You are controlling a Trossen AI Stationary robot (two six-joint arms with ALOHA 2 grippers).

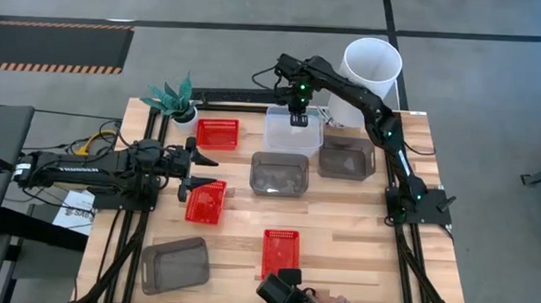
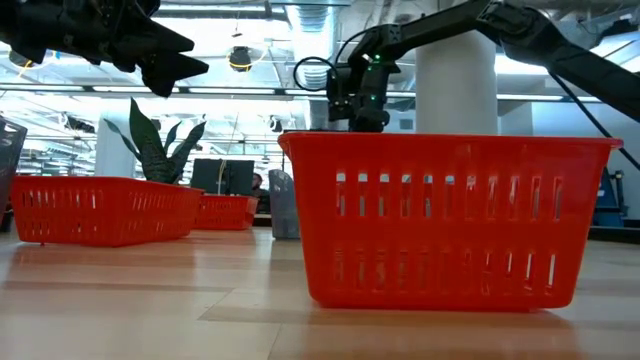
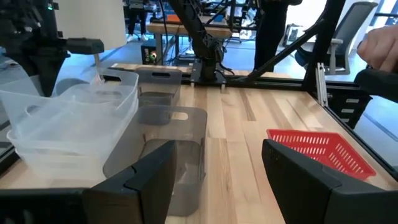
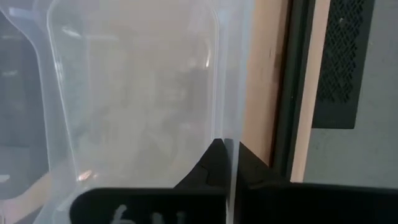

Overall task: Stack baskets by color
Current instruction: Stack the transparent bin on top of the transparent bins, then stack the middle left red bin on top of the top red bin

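Right gripper (image 1: 299,119) pinches the clear stack's (image 1: 292,132) rim, clear set looks done; next: release, lift clear, while left gripper (image 1: 192,169), spread wide, takes a red basket (image 1: 205,202).

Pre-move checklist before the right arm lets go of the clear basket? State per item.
1. Right gripper shut on the clear basket's far rim: ok.
2. Clear baskets nested in one stack: ok in the left wrist view; the count, cannot tell.
3. Stack seated level on the table: cannot tell.
4. Left gripper open, empty, by a red basket, away from the stack: ok.
5. Grey baskets beside the stack, not under it: ok.
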